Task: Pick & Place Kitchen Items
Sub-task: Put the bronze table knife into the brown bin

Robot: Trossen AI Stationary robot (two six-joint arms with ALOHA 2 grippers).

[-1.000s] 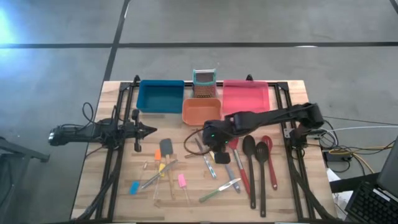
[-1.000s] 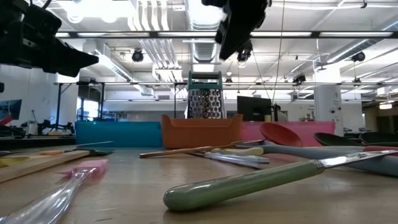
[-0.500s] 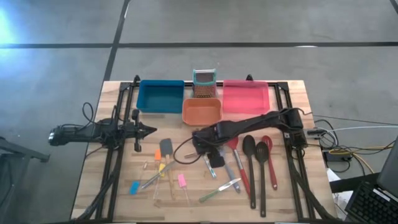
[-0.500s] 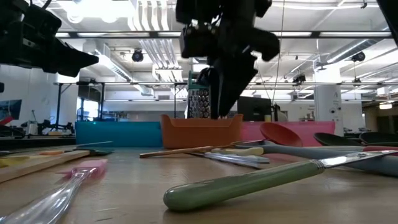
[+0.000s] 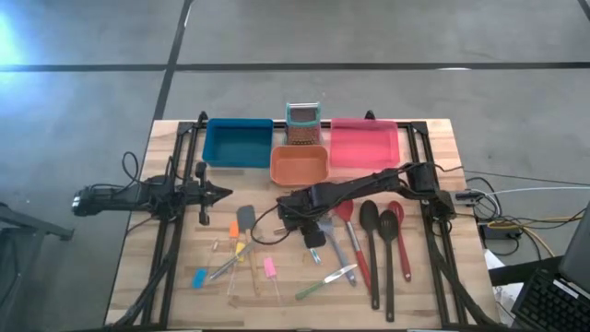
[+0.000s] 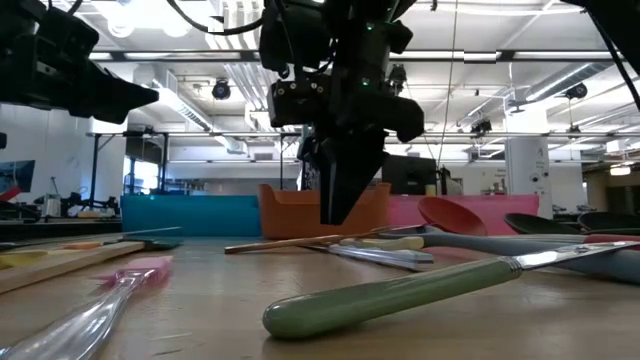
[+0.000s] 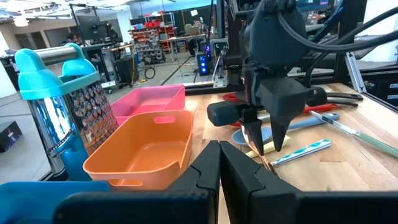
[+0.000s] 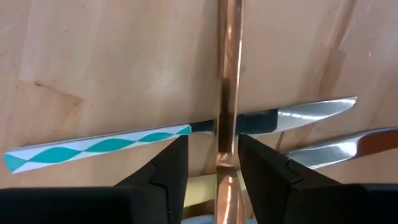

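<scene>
A slim copper-coloured utensil (image 8: 227,93) lies on the table's middle, its handle crossing a knife with a teal-and-white diamond handle (image 8: 99,146). My right gripper (image 8: 212,142) points down over that crossing, open. One finger stands on each side of the copper handle, tips just above the wood (image 6: 335,215); whether a finger touches the handle cannot be told. In the high view it is below the orange bin (image 5: 300,214). My left gripper (image 5: 226,194) waits shut and level at the table's left.
Blue bin (image 5: 238,141), orange bin (image 5: 300,164) and pink bin (image 5: 364,143) line the far edge, with a teal-topped grater (image 5: 301,123) behind. Black spoons (image 5: 371,240) and a red spoon (image 5: 398,231) lie to the right. A grey spatula (image 5: 246,219) and small coloured tools (image 5: 269,269) lie to the left.
My right gripper has come down from well above the table to just over the wood, drifting a little toward the table's left edge. It now straddles the copper utensil. The utensils lie as before.
</scene>
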